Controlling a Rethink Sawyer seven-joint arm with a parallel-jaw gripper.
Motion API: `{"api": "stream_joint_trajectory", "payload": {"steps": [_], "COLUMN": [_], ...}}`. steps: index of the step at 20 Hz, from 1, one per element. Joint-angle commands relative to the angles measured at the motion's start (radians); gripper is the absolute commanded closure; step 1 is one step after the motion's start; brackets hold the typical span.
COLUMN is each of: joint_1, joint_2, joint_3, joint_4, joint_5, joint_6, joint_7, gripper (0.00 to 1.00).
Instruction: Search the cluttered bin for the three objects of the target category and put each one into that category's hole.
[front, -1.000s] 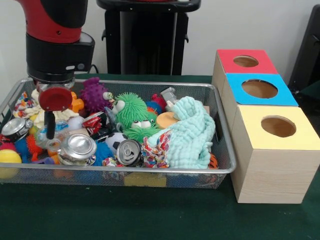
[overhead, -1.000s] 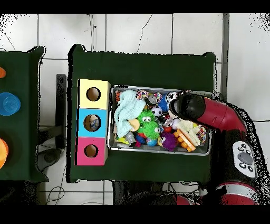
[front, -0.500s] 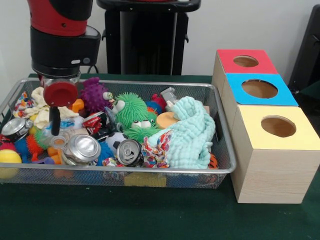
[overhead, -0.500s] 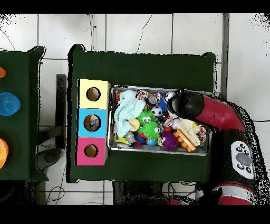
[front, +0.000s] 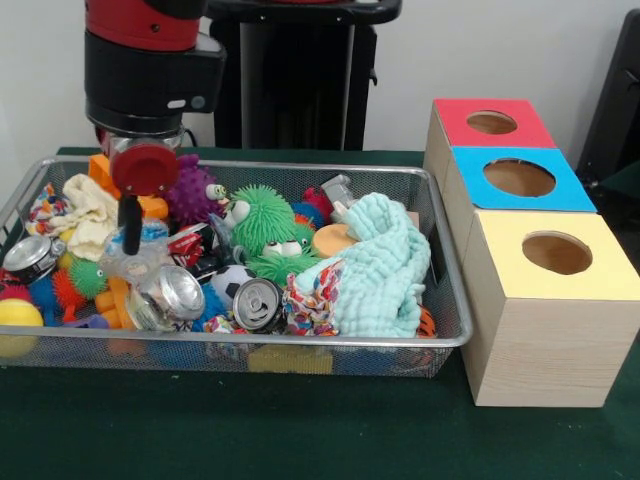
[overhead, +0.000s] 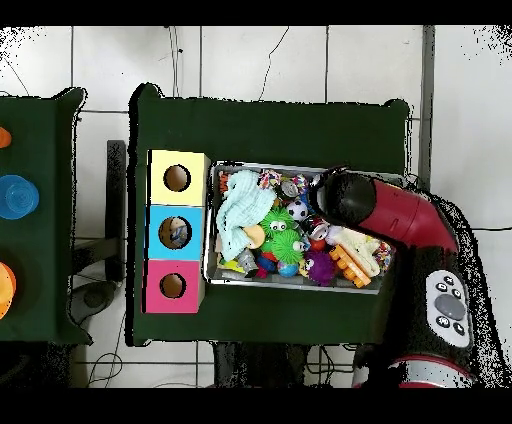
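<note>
Nearest on the green table (front: 300, 430) is the front rim of the wire bin (front: 300, 342), and just behind it lie what I judge to be my targets. There are 3 crushed drink cans in the heap, so I take cans to be the category, though nothing here confirms it. 1 silver can (front: 165, 295) lies at the front left, a 2nd can (front: 258, 302) lies mouth-out near the front middle, and a 3rd can (front: 28, 256) is against the left wall above a yellow ball (front: 18, 315).

My pincer (front: 130, 240) hangs just above and behind the silver can, low in the clutter. It is clamped on the clear plastic piece.

To do this step well I should keep lifting the clear plastic piece, clear of the spiky toys and the silver can beside it. I should lift slowly so nothing tangles.

Mid-bin sit a pale green cloth (front: 375, 265) on the right, a green shaggy toy (front: 265, 222) in the middle and a cream cloth (front: 90, 215) on the left. A purple spiky toy (front: 190, 190) is at the back.

Right of the bin stand 3 boxes, each with 1 hole: the yellow box (front: 550, 300) nearest, then the blue box (front: 520, 180), then the red box (front: 490, 122). I cannot see what is inside them.
</note>
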Motion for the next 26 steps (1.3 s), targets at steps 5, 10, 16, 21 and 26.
{"api": "stream_joint_trajectory", "payload": {"steps": [5, 10, 16, 21, 26], "joint_1": [0.081, 0.117, 0.143, 0.163, 0.207], "joint_2": [-0.057, -0.06, -0.047, -0.048, -0.052], "joint_3": [-0.023, -0.043, -0.061, -0.08, -0.112], "joint_4": [0.139, 0.134, 0.139, 0.138, 0.132], "joint_5": [0.074, 0.105, 0.128, 0.149, 0.172], "joint_6": [0.167, 0.193, 0.173, 0.185, 0.215], "joint_7": [0.149, 0.172, 0.186, 0.189, 0.222], "gripper": [1.0, 1.0, 1.0, 1.0, 1.0]}}
